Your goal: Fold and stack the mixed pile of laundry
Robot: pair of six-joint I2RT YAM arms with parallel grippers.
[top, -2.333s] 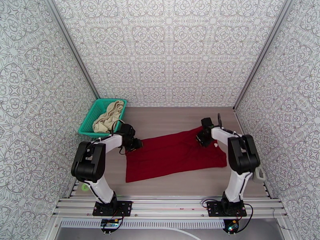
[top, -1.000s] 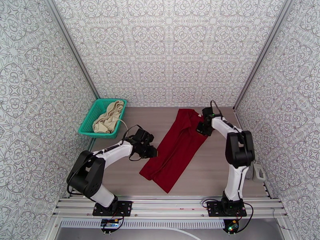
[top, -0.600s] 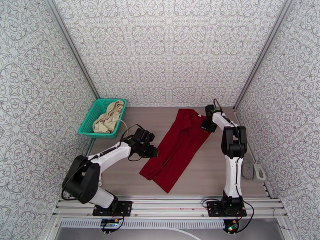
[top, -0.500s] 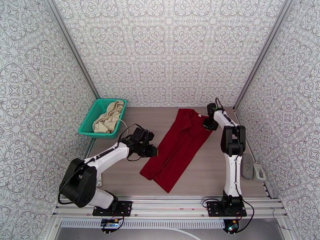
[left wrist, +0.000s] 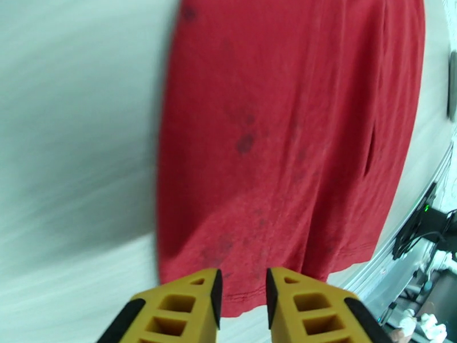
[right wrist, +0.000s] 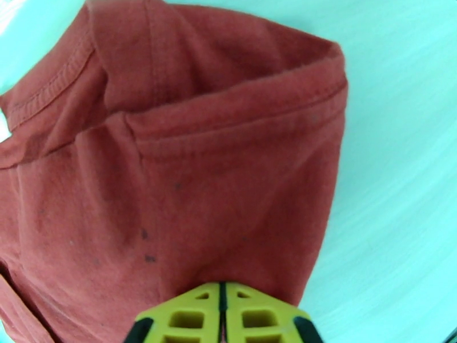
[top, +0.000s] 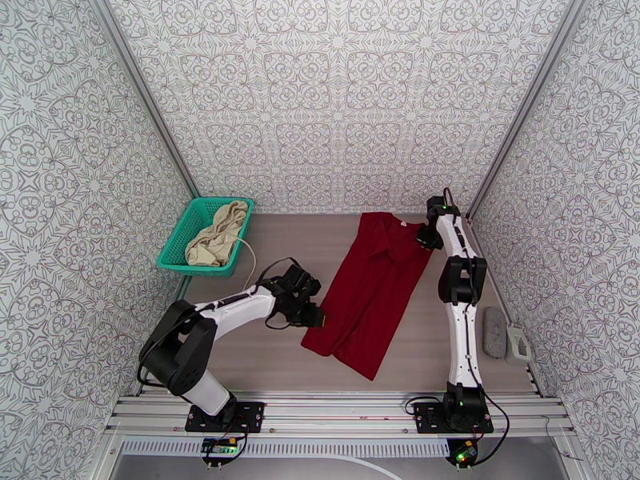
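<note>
The dark red shirt (top: pixel 376 290) lies in a long, narrow diagonal strip, collar at the far right, hem toward the near edge. My left gripper (top: pixel 316 316) sits at the strip's left edge by the hem. In the left wrist view its yellow fingers (left wrist: pixel 188 304) stand a narrow gap apart, and the shirt (left wrist: pixel 285 138) bulges toward my left gripper (left wrist: pixel 241 278) at the hem. My right gripper (top: pixel 422 238) is at the far shoulder. Its fingertips meet in the right wrist view (right wrist: pixel 223 287), with the shirt (right wrist: pixel 200 167) running under them. The cream-beige garment (top: pixel 214 234) lies in the basket.
The teal mesh basket (top: pixel 172 262) stands at the far left against the wall. A grey block (top: pixel 494 330) and a small white object (top: pixel 518 346) lie by the right wall. Patterned walls close in three sides. A metal rail (top: pixel 344 410) runs along the near edge.
Both grippers moved to the right and the shirt slid with them. The right arm stretched farther toward the back right corner; the collar end now lies nearer the back wall.
</note>
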